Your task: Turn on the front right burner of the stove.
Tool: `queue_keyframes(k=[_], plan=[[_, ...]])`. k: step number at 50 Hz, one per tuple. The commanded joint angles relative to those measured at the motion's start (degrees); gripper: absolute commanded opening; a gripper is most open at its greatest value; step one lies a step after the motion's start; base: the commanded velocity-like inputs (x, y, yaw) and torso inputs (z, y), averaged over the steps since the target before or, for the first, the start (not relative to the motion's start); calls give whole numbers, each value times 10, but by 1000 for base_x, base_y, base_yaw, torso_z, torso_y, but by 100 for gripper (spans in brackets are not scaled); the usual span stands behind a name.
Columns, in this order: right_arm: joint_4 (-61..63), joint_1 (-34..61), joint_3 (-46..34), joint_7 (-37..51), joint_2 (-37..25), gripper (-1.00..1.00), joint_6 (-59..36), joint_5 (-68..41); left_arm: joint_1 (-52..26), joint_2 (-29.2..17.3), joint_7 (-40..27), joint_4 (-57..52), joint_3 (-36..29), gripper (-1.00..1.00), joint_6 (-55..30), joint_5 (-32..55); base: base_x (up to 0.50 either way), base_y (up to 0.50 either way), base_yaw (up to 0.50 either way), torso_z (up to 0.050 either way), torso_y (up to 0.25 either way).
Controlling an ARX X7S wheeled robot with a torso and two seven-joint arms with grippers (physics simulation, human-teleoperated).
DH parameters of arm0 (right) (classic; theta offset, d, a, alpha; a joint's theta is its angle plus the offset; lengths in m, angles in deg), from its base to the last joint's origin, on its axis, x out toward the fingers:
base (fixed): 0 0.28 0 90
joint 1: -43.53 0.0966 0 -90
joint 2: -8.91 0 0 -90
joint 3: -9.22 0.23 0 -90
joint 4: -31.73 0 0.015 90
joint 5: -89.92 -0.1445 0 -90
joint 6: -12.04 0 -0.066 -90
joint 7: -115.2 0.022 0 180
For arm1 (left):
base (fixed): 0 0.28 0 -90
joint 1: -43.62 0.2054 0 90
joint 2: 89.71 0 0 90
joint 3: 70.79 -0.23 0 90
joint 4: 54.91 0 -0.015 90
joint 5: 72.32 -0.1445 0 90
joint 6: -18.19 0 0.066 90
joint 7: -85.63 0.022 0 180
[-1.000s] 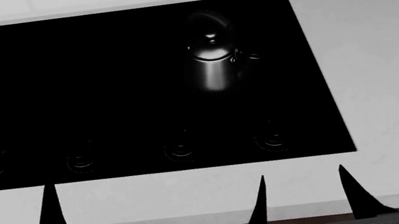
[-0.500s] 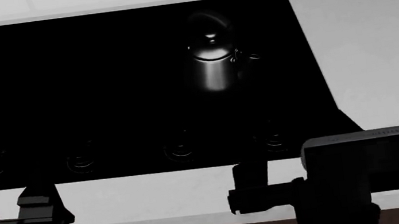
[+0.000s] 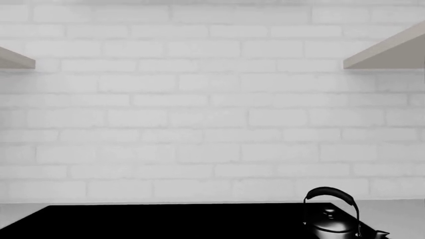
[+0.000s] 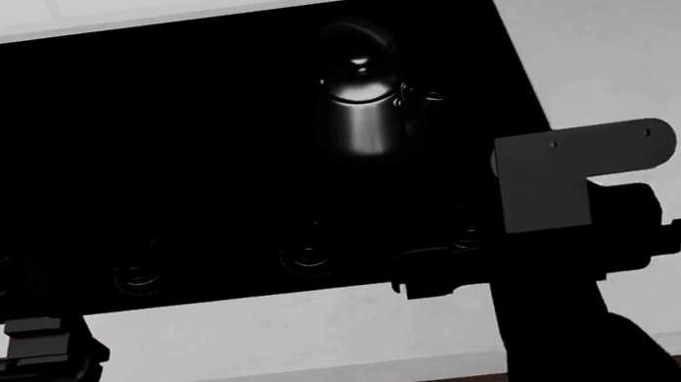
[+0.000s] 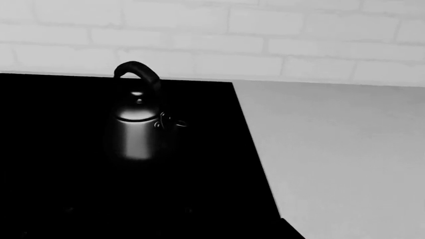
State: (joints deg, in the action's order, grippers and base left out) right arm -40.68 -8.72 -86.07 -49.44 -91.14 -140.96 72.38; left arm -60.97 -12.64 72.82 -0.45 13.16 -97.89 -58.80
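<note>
Right fingers [image 4: 438, 282] hidden, near stove [image 4: 174, 124] knob [image 4: 465, 237]

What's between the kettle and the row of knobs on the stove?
Only bare black stove glass lies between the kettle and the knobs, as the head view shows.

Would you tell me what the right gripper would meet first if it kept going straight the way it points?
Probably the kettle on the stove, though depth is unclear.

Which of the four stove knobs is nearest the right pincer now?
The rightmost knob, at the right end of the row on the stove. The right arm sits right beside it; the other three lie farther left.
</note>
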Motion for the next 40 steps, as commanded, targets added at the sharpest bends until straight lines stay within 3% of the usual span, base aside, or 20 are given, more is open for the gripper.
queue_keyframes(k=[1, 16, 19, 24, 31, 40], plan=[[-66, 39, 18, 5, 14, 100, -35, -13, 4, -6, -6, -1, -9, 100, 12, -11, 0, 0, 0, 0, 0], [-66, 39, 17, 8, 12, 100, -34, -18, 3, -10, -10, 0, -11, 100, 13, -7, 0, 0, 0, 0, 0], [-61, 50, 15, 13, 15, 100, -54, -21, 0, -21, -14, 3, -46, 100, 12, -48, 0, 0, 0, 0, 0], [-62, 88, 15, 11, 15, 100, -90, -33, -2, -20, -16, 3, -44, 100, 5, -41, 0, 0, 0, 0, 0], [-159, 154, -6, 6, 18, 100, -83, -21, -3, -23, -17, 3, -47, 100, 2, -40, 0, 0, 0, 0, 0], [-292, 187, 33, -5, 19, 100, -55, -26, -5, -25, -20, 4, -49, 100, -1, -39, 0, 0, 0, 0, 0]])
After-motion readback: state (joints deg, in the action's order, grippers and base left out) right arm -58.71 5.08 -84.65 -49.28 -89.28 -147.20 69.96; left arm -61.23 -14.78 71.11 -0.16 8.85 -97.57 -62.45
